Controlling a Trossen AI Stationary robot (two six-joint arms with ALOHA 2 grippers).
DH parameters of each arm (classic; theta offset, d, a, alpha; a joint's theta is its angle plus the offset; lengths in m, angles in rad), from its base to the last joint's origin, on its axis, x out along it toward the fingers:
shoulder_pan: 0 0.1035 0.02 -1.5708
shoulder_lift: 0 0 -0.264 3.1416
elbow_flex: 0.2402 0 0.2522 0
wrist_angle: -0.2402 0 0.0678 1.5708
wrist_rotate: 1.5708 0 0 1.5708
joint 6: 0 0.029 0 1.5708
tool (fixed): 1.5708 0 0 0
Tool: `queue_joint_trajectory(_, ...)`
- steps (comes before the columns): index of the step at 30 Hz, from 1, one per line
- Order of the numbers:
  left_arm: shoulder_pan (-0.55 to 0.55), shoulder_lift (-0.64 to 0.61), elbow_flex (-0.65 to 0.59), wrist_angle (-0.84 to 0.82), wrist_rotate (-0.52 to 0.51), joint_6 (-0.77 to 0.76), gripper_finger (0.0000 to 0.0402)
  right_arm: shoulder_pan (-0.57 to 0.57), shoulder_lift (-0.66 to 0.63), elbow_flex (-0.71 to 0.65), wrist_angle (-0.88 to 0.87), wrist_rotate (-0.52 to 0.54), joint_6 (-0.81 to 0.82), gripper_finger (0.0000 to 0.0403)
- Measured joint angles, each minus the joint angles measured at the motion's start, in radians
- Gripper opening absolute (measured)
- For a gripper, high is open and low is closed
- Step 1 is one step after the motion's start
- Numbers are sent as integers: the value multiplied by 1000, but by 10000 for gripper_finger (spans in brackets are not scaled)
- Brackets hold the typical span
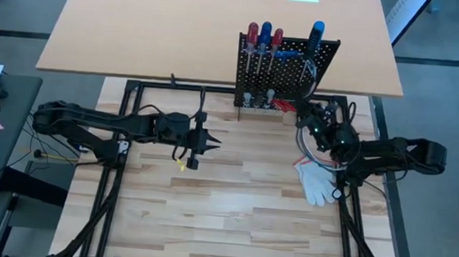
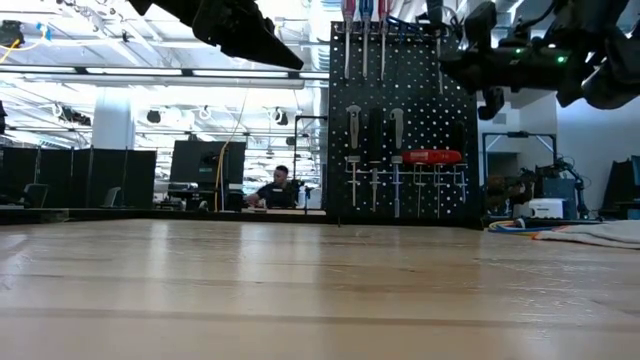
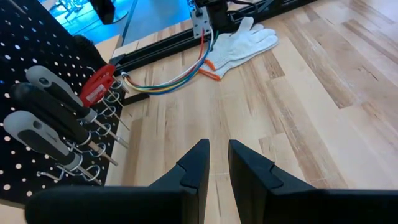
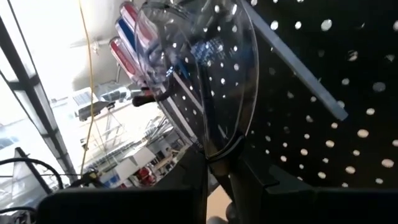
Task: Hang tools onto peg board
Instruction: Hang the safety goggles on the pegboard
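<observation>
Wooden table [image 1: 230, 219], peg board [image 1: 287, 71] upright — right end effector [image 1: 316, 123] beside it

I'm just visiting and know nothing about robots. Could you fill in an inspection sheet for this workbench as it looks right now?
Surface: pale wooden table, bare in the middle.
Job's things: black peg board stands upright at the table's far edge; screwdrivers with red and blue handles hang along its top, more tools lower down.
Clutter: white glove lies near the right arm.
Grippers: left claw hovers mid-table, nearly shut, empty. Right claw is close against the board, gripping clear safety glasses.
Cables: coloured wires run beside the glove.
Surroundings: a person sits far behind the table.
</observation>
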Motion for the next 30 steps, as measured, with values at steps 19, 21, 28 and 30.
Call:
queue_joint_trajectory(19,0,0,0,5,0,-4,56,-17,0,67,-105,4,26,50)
queue_joint_trajectory(21,-1,0,0,5,1,-4,56,-30,0,68,-129,3,56,50)
queue_joint_trajectory(28,-2,0,0,4,6,-4,56,-52,-2,69,-197,0,81,50)
queue_joint_trajectory(30,-2,0,0,4,6,-4,56,-61,-2,69,-215,-5,81,51)
